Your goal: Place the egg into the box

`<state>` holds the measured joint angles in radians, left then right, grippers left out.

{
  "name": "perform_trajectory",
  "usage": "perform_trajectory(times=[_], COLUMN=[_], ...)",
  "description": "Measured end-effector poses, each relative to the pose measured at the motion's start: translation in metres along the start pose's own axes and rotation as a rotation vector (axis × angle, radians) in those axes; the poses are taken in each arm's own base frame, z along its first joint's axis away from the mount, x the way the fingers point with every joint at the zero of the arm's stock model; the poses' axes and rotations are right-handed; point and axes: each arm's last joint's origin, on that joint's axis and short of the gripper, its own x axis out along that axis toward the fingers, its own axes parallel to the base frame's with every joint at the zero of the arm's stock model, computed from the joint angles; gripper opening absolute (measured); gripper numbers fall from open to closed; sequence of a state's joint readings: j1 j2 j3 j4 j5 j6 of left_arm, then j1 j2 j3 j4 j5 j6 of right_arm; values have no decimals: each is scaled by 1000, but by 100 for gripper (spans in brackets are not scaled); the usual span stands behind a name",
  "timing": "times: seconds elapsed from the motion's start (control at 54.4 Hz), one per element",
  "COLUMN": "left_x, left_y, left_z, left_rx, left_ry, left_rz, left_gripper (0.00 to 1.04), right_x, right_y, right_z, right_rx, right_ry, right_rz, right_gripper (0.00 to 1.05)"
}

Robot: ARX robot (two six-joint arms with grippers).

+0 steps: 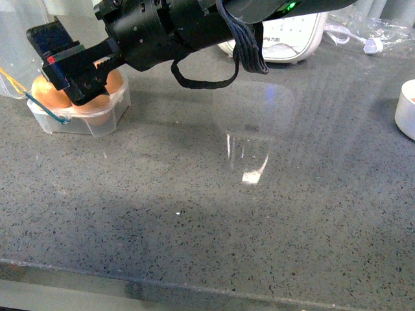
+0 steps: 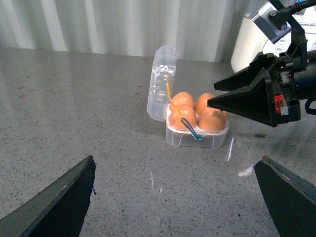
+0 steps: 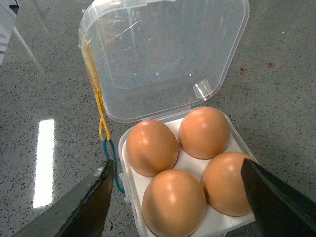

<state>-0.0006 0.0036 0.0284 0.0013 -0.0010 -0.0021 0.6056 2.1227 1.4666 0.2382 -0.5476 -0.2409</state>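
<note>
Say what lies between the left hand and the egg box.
Nothing but bare grey counter. The left wrist view shows the open left hand facing the box, with only speckled surface and light glints between them.

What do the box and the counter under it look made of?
The box looks like thin clear glossy plastic: the counter shows through its open lid, which carries scuffs and glints. The counter looks like polished grey speckled stone or a quartz composite, I cannot tell which; it mirrors lights.
</note>
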Motion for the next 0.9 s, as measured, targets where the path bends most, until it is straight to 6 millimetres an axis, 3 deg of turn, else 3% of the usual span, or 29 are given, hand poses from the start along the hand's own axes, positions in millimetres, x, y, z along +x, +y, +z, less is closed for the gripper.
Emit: perform_trajectory(times=[0.092,0.202,0.368,0.534,0.662,0.902], left_x=[0,0,0,0,0,0], left_y=[0,0,0,0,0,0], left_z=[0,0,0,0,0,0], left_rx=[0,0,0,0,0,0], left_ry=[0,0,0,0,0,0], left_rz=[0,0,0,0,0,0], left_gripper=[98,98,98,98,98,98], right_x=[-1,-11,-47,-92,-151,-240], right_y=[0,-3,-11,-27,-42,-26], right_z=[-5,-4,8,7,-8,-36], right_rx=[8,7,25,64,178,269], right_ry=[8,-18,-93,-135,-191,-249], right_rz=[-1,-23,-115,-274,-505,-814], right_gripper=[99,97,97,97,97,97])
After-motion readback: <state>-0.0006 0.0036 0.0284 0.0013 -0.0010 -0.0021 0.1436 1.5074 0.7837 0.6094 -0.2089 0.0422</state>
